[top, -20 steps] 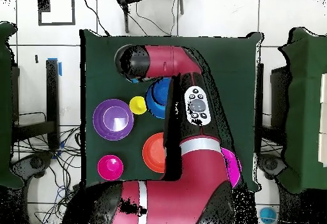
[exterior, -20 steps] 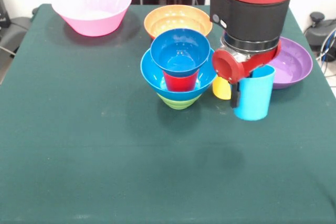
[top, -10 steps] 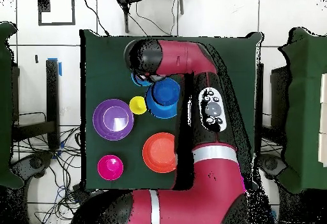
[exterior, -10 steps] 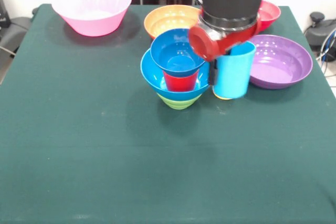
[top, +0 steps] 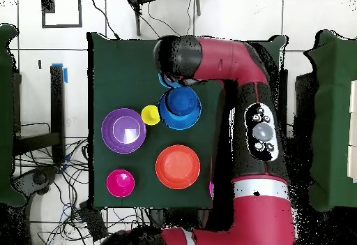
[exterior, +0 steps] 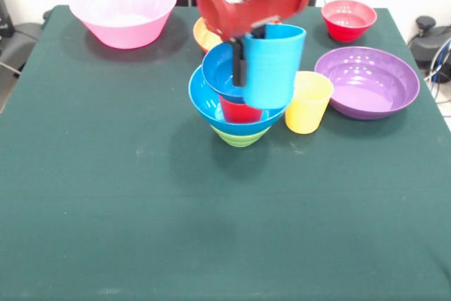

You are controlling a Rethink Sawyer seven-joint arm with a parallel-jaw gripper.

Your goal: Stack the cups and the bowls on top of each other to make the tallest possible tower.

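The gripper (exterior: 243, 58) is clamped on the rim wall of the sky-blue cup (exterior: 272, 68), holding it upright in the air. Directly behind and below the cup sits the tower (exterior: 238, 107): small blue bowl (exterior: 227, 72) on red cup (exterior: 238, 111) in the large blue bowl (exterior: 204, 103) over the green bowl (exterior: 239, 136). Beside the cup stands the yellow cup (exterior: 309, 102), then the purple bowl (exterior: 366, 82).

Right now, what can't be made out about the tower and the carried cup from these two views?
- Front view: the gripper and sky-blue cup hide part of the small blue bowl, so their clearance is unclear.
- Front view: the wrist covers most of the orange bowl.
- Overhead view: the arm hides nearly all of the carried cup.
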